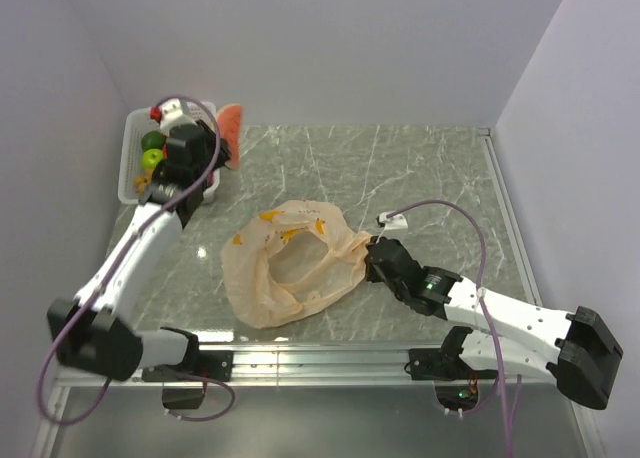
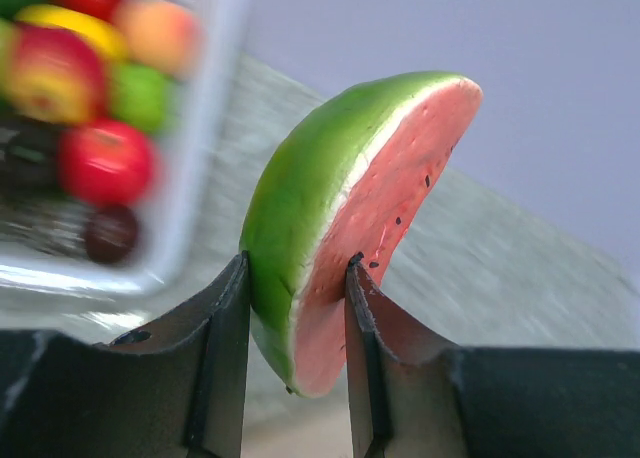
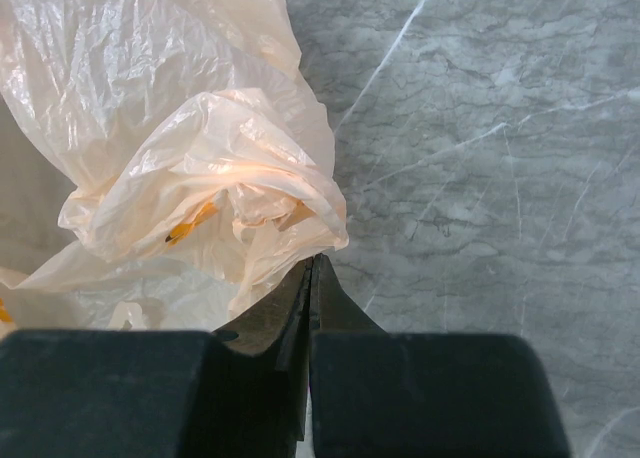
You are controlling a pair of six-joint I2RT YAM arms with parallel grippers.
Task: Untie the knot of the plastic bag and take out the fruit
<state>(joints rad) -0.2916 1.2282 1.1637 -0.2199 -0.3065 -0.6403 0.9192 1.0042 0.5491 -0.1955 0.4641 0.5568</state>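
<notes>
My left gripper (image 1: 222, 156) is shut on the watermelon wedge (image 1: 232, 128), green rind against one finger and red flesh against the other (image 2: 340, 208). It holds the wedge just right of the white basket (image 1: 130, 168). The peach plastic bag (image 1: 250, 268) stands in the middle of the table with its mouth open. No knot shows. My right gripper (image 1: 372, 256) is at the bag's right edge. Its jaws are pressed together (image 3: 311, 263) on a bunched fold of the bag (image 3: 190, 148).
The basket (image 2: 195, 148) holds a red apple (image 2: 105, 163), a dark purple fruit (image 2: 110, 235), a red-yellow apple (image 2: 50, 73), green apples (image 2: 140, 93) and a yellow piece (image 2: 65, 23). Walls close in at the back and both sides.
</notes>
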